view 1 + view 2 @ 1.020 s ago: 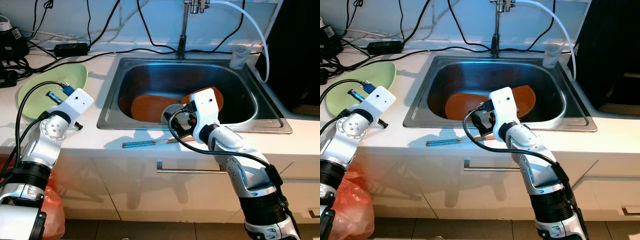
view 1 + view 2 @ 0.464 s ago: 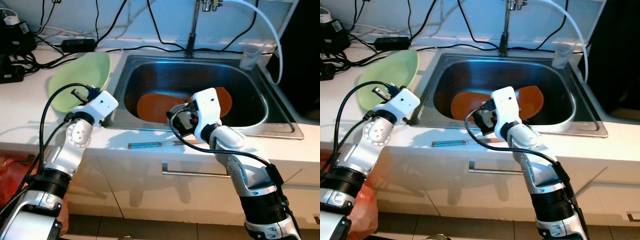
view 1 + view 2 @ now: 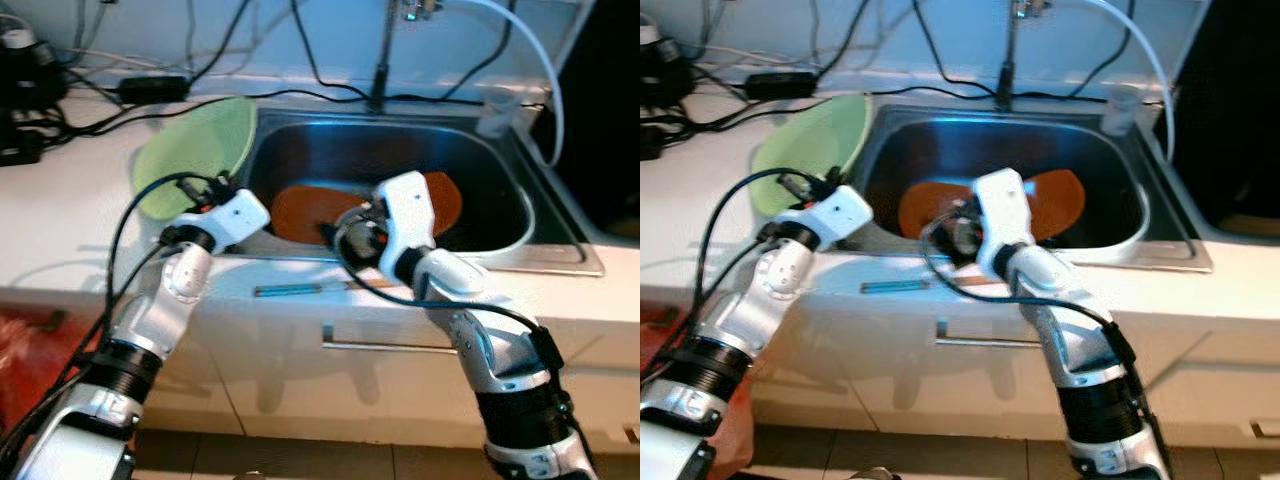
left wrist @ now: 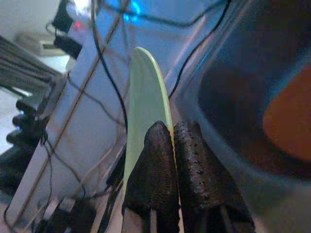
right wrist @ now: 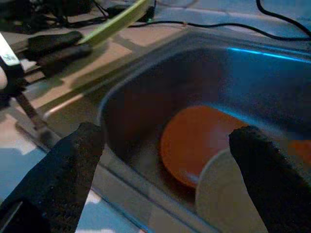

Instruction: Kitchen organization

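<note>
A pale green plate [image 3: 195, 150] is tilted up on edge over the counter at the left rim of the steel sink [image 3: 560, 262]. My left gripper [image 4: 173, 128] is shut on its near edge [image 3: 203, 192]. Two orange plates [image 3: 305, 205] [image 3: 445, 190] lie on the sink floor. My right gripper [image 5: 167, 138] hangs open above the sink's front part [image 3: 345, 225] with nothing between its fingers. In the right wrist view one orange plate [image 5: 204, 141] lies below, with a pale round piece [image 5: 228, 194] beside it.
A blue-handled utensil [image 3: 290, 290] lies on the counter strip in front of the sink. The faucet [image 3: 383, 60], a white hose and a clear cup [image 3: 495, 110] stand at the back. Black cables and power adapters [image 3: 150, 88] crowd the back left counter. A red bag [image 3: 30, 350] hangs low left.
My left gripper has carried the green plate to the right, up off the counter and tilted, to the sink's left rim. The right arm has hardly moved. The camera shifted slightly.
</note>
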Motion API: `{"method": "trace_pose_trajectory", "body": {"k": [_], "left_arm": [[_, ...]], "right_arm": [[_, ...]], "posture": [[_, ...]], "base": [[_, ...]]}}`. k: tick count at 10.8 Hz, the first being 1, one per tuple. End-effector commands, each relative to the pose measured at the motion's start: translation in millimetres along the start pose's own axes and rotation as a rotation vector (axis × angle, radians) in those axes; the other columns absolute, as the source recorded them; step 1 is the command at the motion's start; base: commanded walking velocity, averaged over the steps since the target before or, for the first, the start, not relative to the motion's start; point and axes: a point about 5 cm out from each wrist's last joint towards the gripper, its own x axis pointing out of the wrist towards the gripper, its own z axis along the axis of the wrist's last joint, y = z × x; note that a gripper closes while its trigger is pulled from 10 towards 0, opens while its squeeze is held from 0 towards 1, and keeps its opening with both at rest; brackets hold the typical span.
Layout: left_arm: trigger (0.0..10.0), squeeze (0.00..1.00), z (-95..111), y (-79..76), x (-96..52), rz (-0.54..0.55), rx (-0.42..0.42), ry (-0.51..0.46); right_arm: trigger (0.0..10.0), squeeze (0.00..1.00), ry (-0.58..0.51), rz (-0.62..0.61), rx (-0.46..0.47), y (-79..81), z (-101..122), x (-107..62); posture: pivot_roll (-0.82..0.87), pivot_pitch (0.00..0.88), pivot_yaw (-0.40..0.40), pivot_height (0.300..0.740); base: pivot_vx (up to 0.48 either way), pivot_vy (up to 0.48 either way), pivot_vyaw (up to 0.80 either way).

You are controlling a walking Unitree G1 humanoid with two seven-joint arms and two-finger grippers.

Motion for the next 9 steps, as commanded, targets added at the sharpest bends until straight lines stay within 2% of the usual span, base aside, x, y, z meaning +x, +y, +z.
{"method": "trace_pose_trajectory", "body": {"k": [1, 6, 8, 9], "left_arm": [[0.0, 0.0, 12, 6.5, 1.2, 0.047, 0.007, -0.065], [0.0, 0.0, 49, -8.4, 11.6, 0.027, -0.04, -0.207], [0.0, 0.0, 65, -16.5, 17.1, 0.009, -0.065, -0.26], [0.0, 0.0, 74, -23.1, 19.8, -0.01, -0.074, -0.291]], "right_arm": [[10.0, 0.0, -0.026, 0.006, -0.011, 0.2, 6, 0.0], [10.0, 0.0, -0.051, 0.054, -0.01, 6.5, 11, -1.9], [10.0, 0.0, -0.049, 0.034, -0.022, 5.0, 11, -3.0], [10.0, 0.0, -0.023, -0.014, -0.051, -1.4, 10, -5.4]], "posture": [[0.08, 0.0, 0.008, 0.74], [0.07, 0.0, 0.021, 0.74], [0.05, 0.0, 0.03, 0.74], [0.03, 0.0, 0.038, 0.74]], "base": [[0.0, 0.0, 0.0], [0.0, 0.0, 0.0], [0.0, 0.0, 0.0], [0.0, 0.0, 0.0]]}}
